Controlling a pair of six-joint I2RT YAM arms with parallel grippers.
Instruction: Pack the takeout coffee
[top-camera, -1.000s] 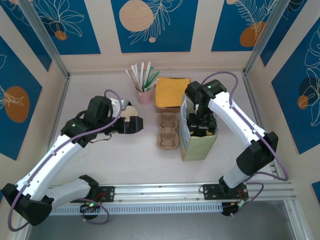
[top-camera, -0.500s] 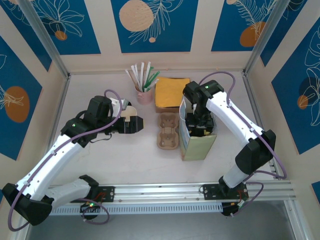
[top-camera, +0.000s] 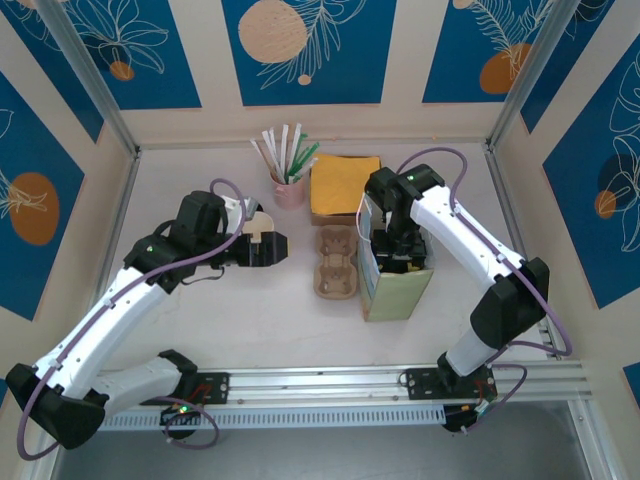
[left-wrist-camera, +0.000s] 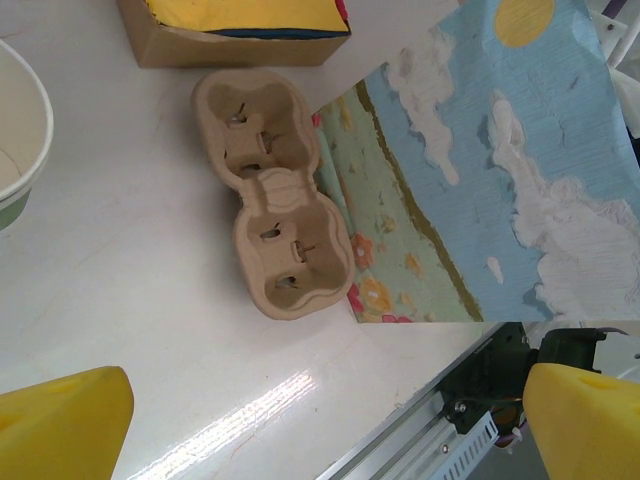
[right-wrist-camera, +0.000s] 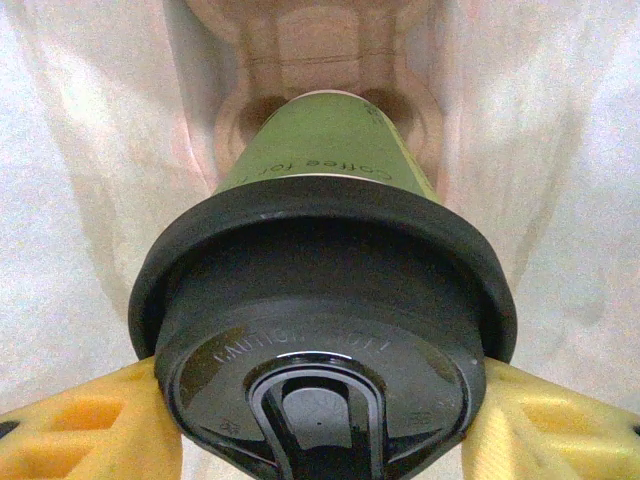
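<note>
The takeout coffee (right-wrist-camera: 320, 150), an olive-green cup with a black lid (right-wrist-camera: 320, 300), hangs upright inside the paper bag (top-camera: 400, 290). My right gripper (right-wrist-camera: 320, 420) is shut on it, with a yellow finger (right-wrist-camera: 90, 430) on each side of the lid. The cup's base reaches a pocket of a cardboard carrier (right-wrist-camera: 320, 60) at the bag's bottom. From above, the right gripper (top-camera: 395, 245) is sunk into the bag's open top. My left gripper (left-wrist-camera: 320, 430) stands open with nothing between its fingers, left of the bag (left-wrist-camera: 480, 170).
A second cardboard cup carrier (top-camera: 337, 262) lies on the table left of the bag. A lidless white and green cup (left-wrist-camera: 15, 130) stands by the left gripper (top-camera: 262, 245). Behind are a pink cup of straws (top-camera: 290, 185) and a box of yellow napkins (top-camera: 343, 185).
The right arm has shifted slightly left and lower, taking the coffee deeper into the bag. The left arm has barely moved.
</note>
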